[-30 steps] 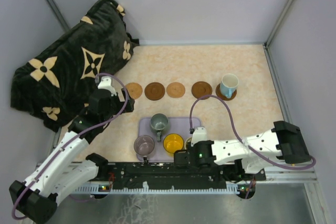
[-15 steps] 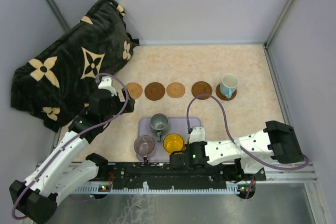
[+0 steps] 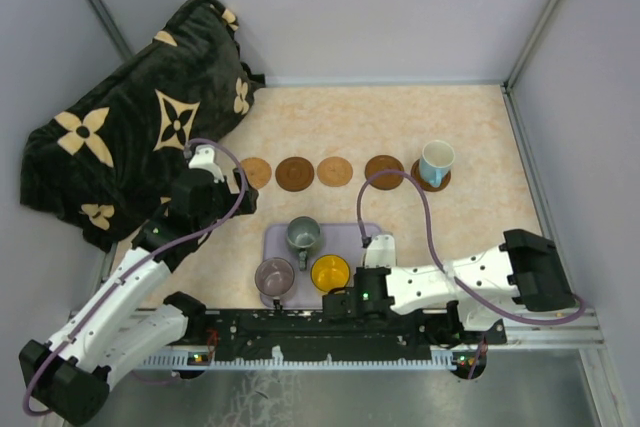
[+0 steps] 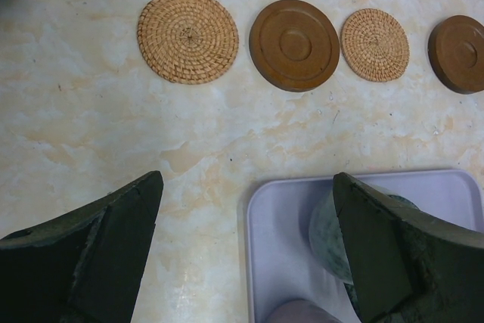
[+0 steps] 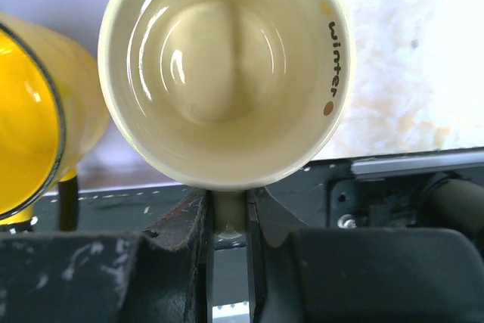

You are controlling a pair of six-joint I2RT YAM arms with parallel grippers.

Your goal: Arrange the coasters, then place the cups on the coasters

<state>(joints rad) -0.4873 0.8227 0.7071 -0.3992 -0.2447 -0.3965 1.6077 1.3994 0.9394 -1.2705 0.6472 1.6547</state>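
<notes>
Four coasters lie bare in a row: woven tan [image 4: 187,35], dark brown [image 4: 294,45], woven tan [image 4: 374,45] and dark brown [image 4: 460,53]. A fifth coaster [image 3: 431,180] carries the light blue cup [image 3: 436,160]. On the lavender tray [image 3: 345,235] stand the dark green cup [image 3: 303,235], the purple cup [image 3: 274,276] and the yellow cup [image 3: 329,272]. My right gripper [image 5: 231,203] is shut on the handle of the cream cup [image 5: 227,66] at the tray's near right corner. My left gripper [image 4: 246,179] hangs open above the tray's far left corner, holding nothing.
A dark blanket [image 3: 140,117] with tan flower shapes is heaped at the back left. Grey walls close in the table on three sides. The black rail [image 3: 320,332] with the arm bases runs along the near edge, right in front of the cream cup.
My right gripper has slid a little forward and closed on the cream cup's handle. The left arm and the other cups have stayed where they were.
</notes>
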